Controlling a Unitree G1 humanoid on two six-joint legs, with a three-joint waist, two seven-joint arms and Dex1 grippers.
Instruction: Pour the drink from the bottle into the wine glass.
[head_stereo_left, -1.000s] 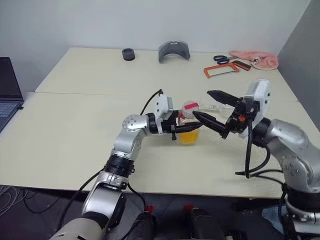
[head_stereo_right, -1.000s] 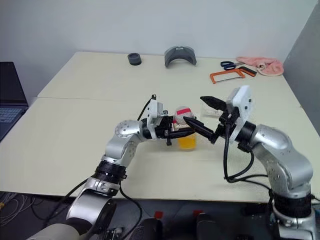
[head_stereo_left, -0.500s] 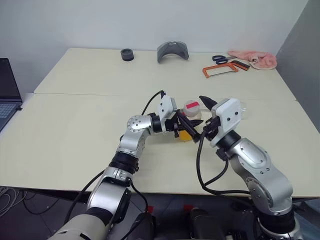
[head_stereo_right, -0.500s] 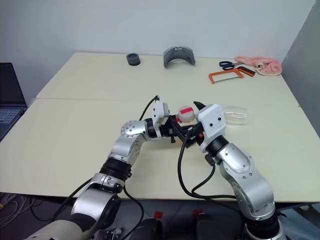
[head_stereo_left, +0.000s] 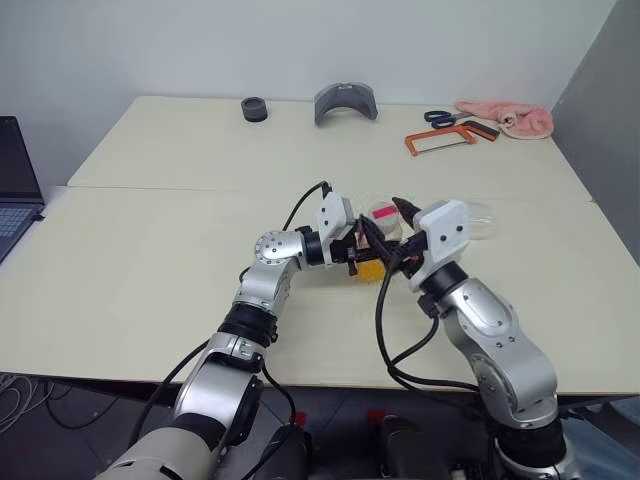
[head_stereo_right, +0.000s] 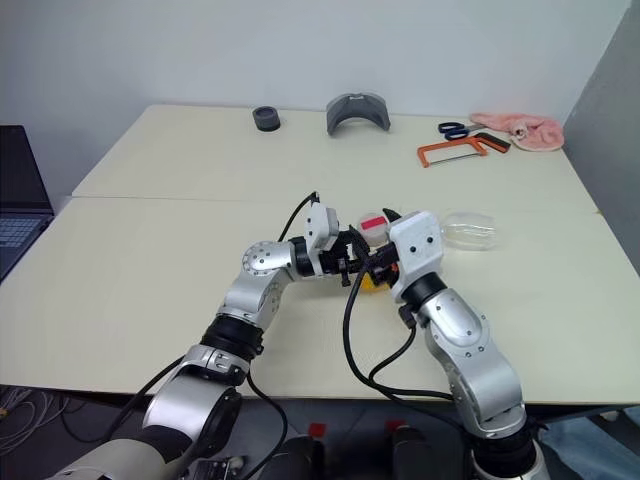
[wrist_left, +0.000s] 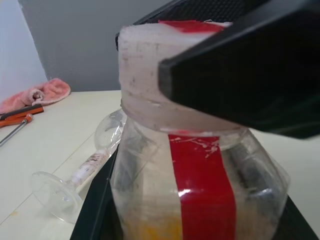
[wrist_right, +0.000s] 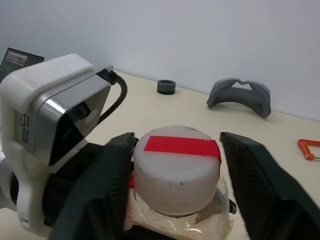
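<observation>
Gripping status, left gripper (wrist_left: 200, 220): jaws closed on the bottle (wrist_left: 200, 185), one black finger along each side of its body; bottle held upright at centre frame in the head views.
Right gripper (wrist_right: 175, 165): fingers astride the cap (wrist_right: 176, 167), one on each side; the near-side finger touches the cap wall, a narrow gap shows at the other. Judged not yet a firm clamp; whether it has hold of the cap cannot be told.
Cap: white with a red strip across its top, seated on the bottle neck.
Drink (wrist_left: 150, 231): orange-yellow, sitting low in the bottle.
Wine glass (wrist_left: 75, 177): lying on its side on the table (head_stereo_left: 150, 250), just beyond the bottle, right of centre in the head views; bowl looks dry.
Task progress: early. Done: bottle secured in one gripper. Judged current step: taking the cap off. Left: uncap, stand the glass upright, tilt, pour.
Labels and writing: red vertical stripe (wrist_left: 202, 185) down the bottle face; no brand name or readable text on the bottle, cap or glass.
Background items: pink cloth (head_stereo_left: 510, 118), orange-framed saw (head_stereo_left: 440, 140), blue-handled scissors (head_stereo_left: 445, 117), upper right of frame; grey curved part (head_stereo_left: 345, 102), black ring (head_stereo_left: 256, 108), top centre; laptop (head_stereo_left: 15, 180), left edge.
</observation>
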